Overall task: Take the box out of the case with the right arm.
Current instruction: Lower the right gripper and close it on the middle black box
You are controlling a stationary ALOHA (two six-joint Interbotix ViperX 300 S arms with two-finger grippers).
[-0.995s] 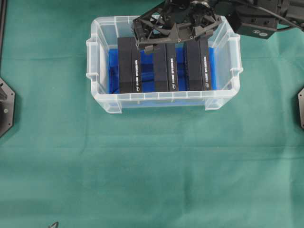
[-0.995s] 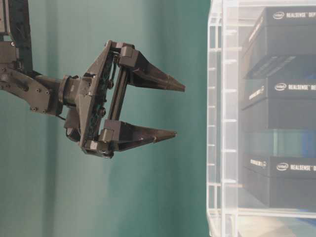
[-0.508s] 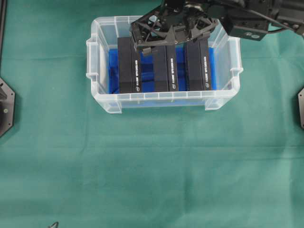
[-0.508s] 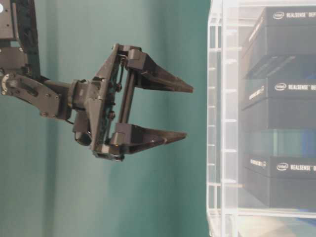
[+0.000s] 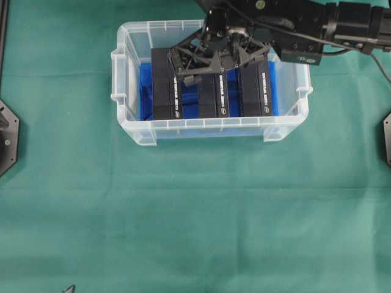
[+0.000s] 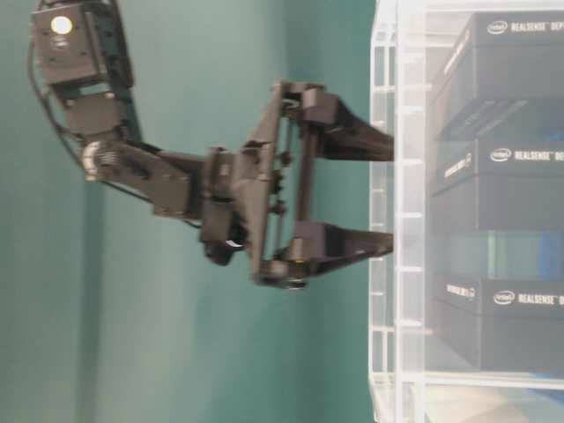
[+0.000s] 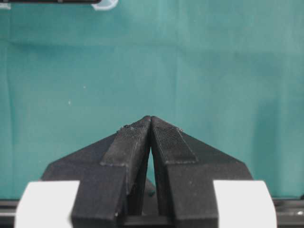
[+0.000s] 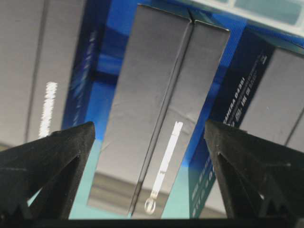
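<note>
Three black boxes stand on edge side by side in the clear case (image 5: 131,91), which sits at 12 o'clock on the green tabletop (image 5: 183,213); the middle box (image 5: 215,94) is at the centre of the blue-lined bottom. The right gripper (image 5: 209,66) hangs over that box's far end, jaws spread wide, one finger (image 8: 52,166) on either side, holding nothing. The left gripper (image 7: 150,118) is closed over bare cloth.
</note>
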